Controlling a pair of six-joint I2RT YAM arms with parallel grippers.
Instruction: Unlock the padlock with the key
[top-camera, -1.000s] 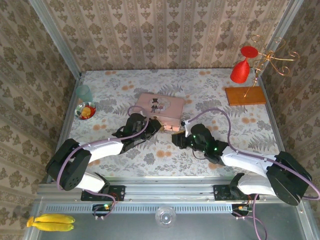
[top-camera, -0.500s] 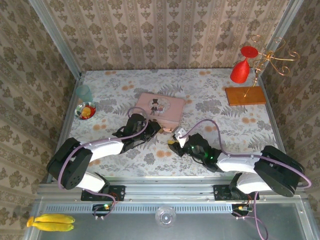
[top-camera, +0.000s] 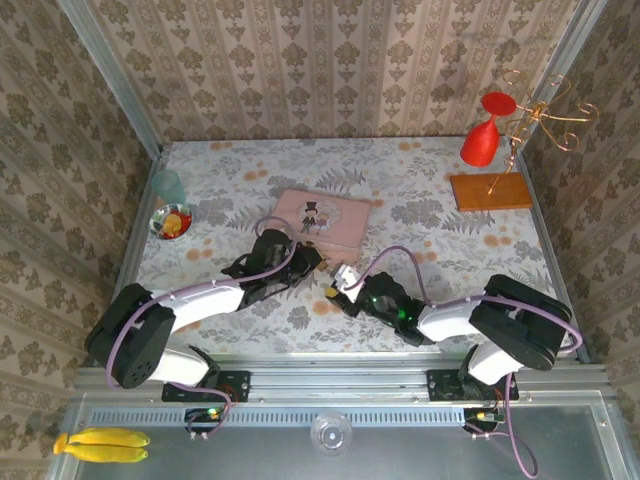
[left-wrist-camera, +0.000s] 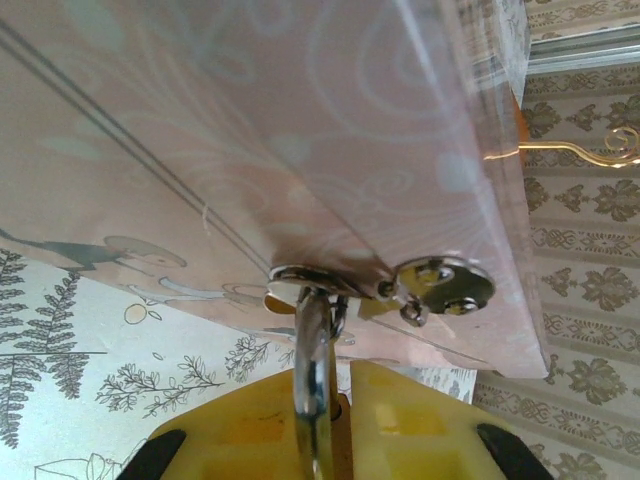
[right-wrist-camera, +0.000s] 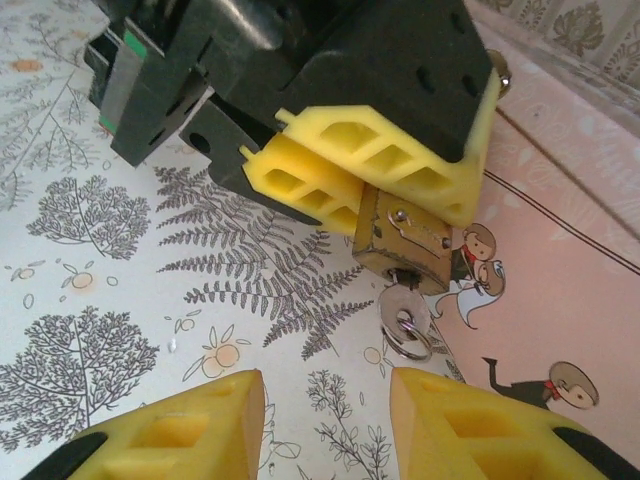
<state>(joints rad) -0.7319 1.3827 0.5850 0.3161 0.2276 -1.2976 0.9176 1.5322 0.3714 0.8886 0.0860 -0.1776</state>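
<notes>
The small brass padlock (right-wrist-camera: 402, 245) is clamped between the yellow fingers of my left gripper (right-wrist-camera: 370, 165), which is shut on it. A silvery key (right-wrist-camera: 400, 300) with a split ring sticks in its keyhole, pointing toward the right wrist camera. In the left wrist view the padlock's silvery shackle (left-wrist-camera: 314, 350) rises from between the left gripper (left-wrist-camera: 340, 385) fingers into the hasp of the pink tin (left-wrist-camera: 250, 150). My right gripper (right-wrist-camera: 325, 420) is open, its fingers a short way in front of the key, not touching it. From above, the left gripper (top-camera: 305, 258) and right gripper (top-camera: 335, 285) meet at the pink tin's (top-camera: 322, 218) front edge.
A red goblet (top-camera: 480, 140) and a gold wire stand on a wooden base (top-camera: 490, 192) are at the back right. A teal cup (top-camera: 167, 185) and a small bowl (top-camera: 171, 221) sit at the left edge. Patterned walls enclose the table.
My right gripper has slid left and nearer along the table toward the left gripper and the padlock. The left arm has stayed put.
</notes>
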